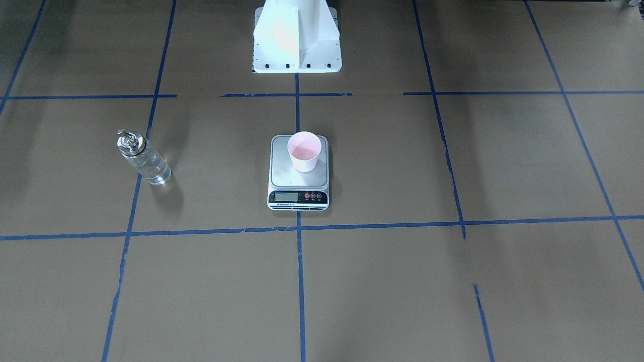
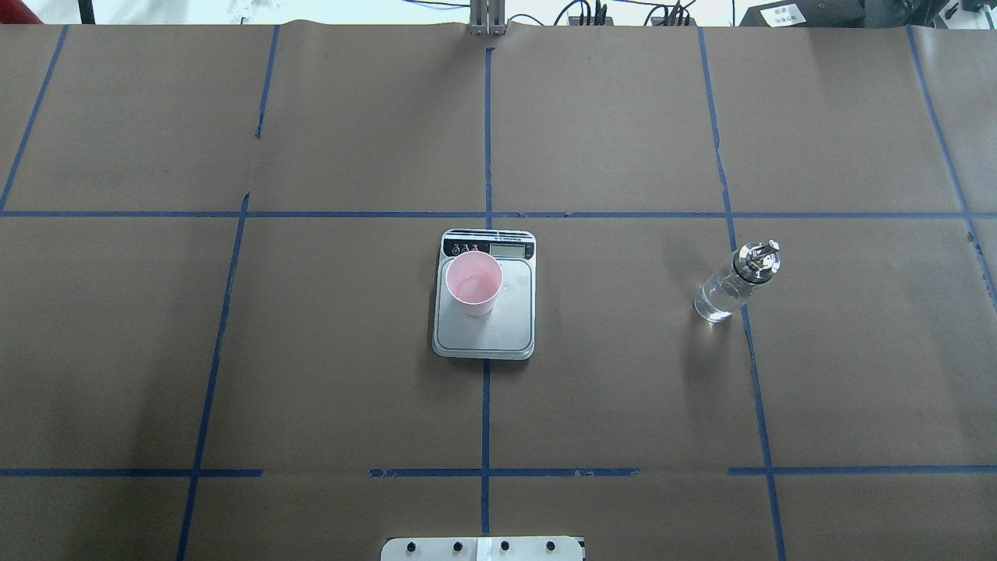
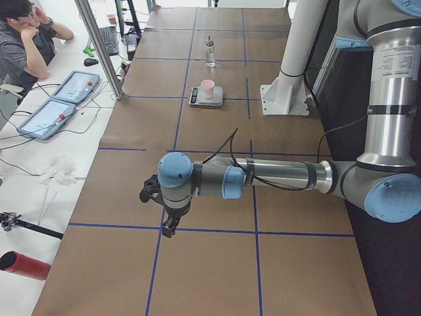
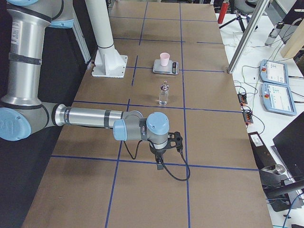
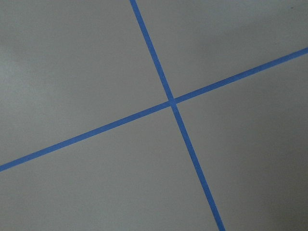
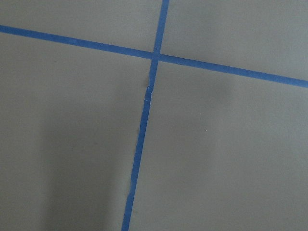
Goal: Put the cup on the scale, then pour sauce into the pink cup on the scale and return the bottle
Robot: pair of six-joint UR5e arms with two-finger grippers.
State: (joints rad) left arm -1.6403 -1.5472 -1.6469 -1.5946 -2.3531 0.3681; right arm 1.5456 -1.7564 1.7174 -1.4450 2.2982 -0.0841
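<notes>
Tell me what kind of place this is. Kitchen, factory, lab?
Most likely a robotics lab set up for recording tasks: the table is covered in brown paper with a blue tape grid, teach pendants lie on a side bench, and an operator is at that bench.

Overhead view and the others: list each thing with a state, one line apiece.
Scale: flat on the table, display unreadable.
Cup: upright on the scale's plate, toward the display.
Bottle: upright on the table, capped, clear liquid inside.
Left gripper: over bare table; open.
Right gripper: over bare table; open.
</notes>
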